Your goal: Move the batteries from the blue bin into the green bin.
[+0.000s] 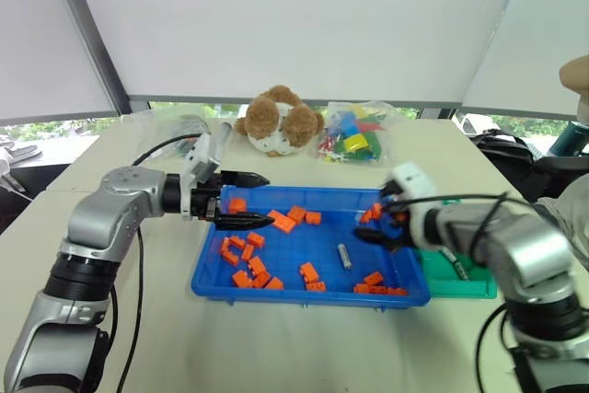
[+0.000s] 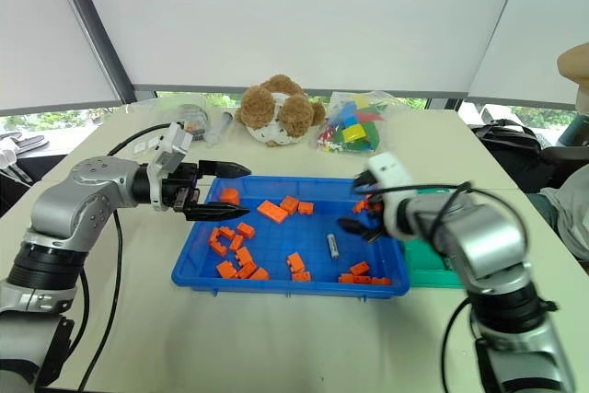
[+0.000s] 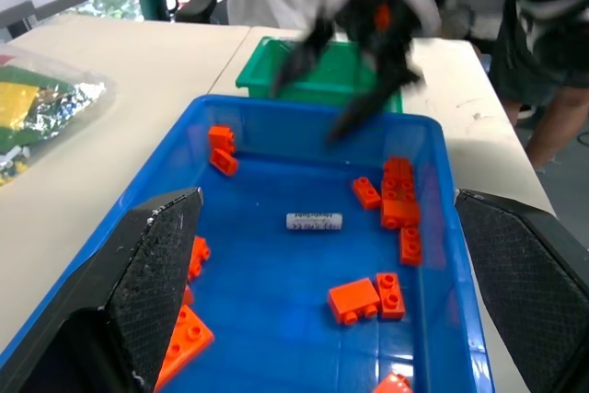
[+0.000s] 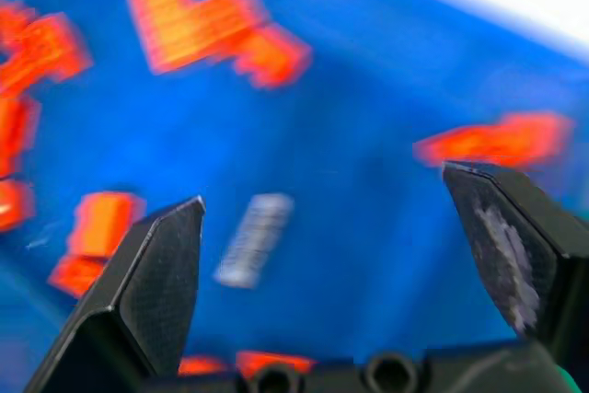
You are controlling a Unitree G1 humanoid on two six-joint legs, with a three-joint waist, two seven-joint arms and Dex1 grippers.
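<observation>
You are seeing orange bricks (image 1: 247,264) crowding one battery (image 1: 344,256) in the blue bin (image 1: 276,293); both grippers, left gripper (image 1: 247,200) and right gripper (image 1: 379,223), are spread empty; the green bin (image 1: 471,284) is partly hidden.

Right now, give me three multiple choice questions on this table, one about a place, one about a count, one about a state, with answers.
1. Where does the green bin sit?
A. against the blue bin's right end
B. behind the teddy bear
C. inside the blue bin

2. How many batteries lie in the blue bin?
A. none
B. one
C. four

3. How is the right end effector?
A. shut on a brick
B. shut and empty
C. open and empty

Answers: 1 A, its green wall meets the blue rim there. 2 B, a single battery lies among the orange bricks. 3 C, its fingers stand wide apart over the battery.
</observation>
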